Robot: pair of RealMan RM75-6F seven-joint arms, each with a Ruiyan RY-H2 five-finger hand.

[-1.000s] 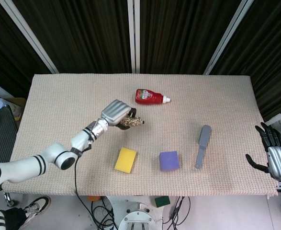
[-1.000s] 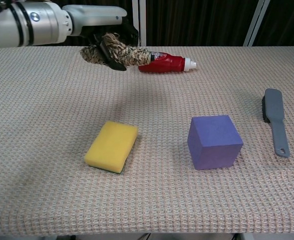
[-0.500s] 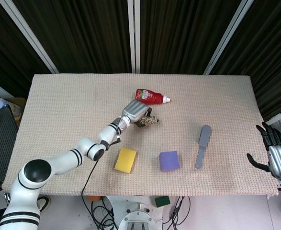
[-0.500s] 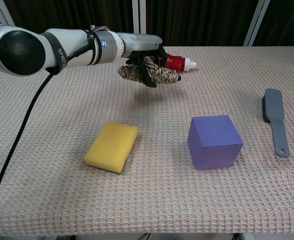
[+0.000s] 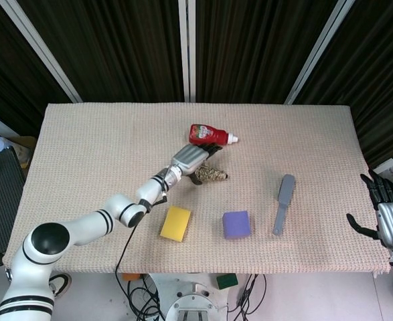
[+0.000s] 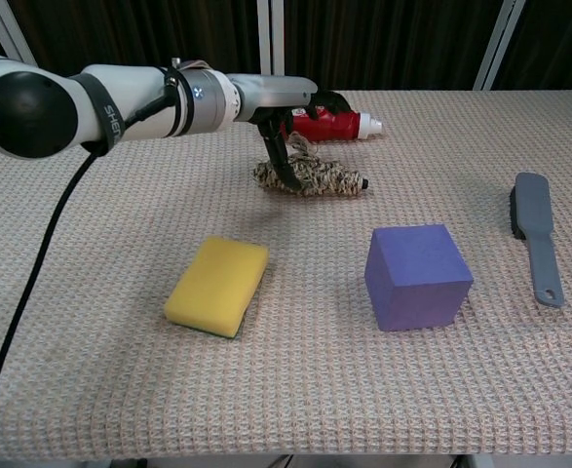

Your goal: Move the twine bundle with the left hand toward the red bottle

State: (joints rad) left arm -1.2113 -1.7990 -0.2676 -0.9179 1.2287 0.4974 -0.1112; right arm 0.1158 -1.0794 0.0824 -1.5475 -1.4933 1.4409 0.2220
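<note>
Left hand: my silver left hand (image 6: 284, 115) sits over the near side of the red plastic bottle (image 6: 323, 124), its dark fingers (image 6: 278, 166) spread and hanging down past the bundle's left end. I judge the grip released, though one finger may graze the twine.
Twine bundle: the brown-and-cream coil of twine (image 6: 310, 179) now lies flat on the woven beige tablecloth (image 5: 89, 154), just in front of the red bottle and slightly apart from it. Half a second ago I had it lifted clear of the cloth — so the set-down has just happened.
Yellow sponge: the yellow rectangular sponge (image 6: 217, 285) is well in front of the bottle, to its left.
Purple cube: the purple foam cube (image 6: 417, 276) is well in front of the bottle, to its right.
Grey brush: the grey plastic brush (image 6: 536, 232) is far right of the bottle.
Right hand: my right hand (image 5: 387, 217) hangs off the table's right edge — fingers apart, holding nothing.
Meaning: the bundle is delivered, I judge; only withdrawing the hand without dragging the twine remains.
</note>
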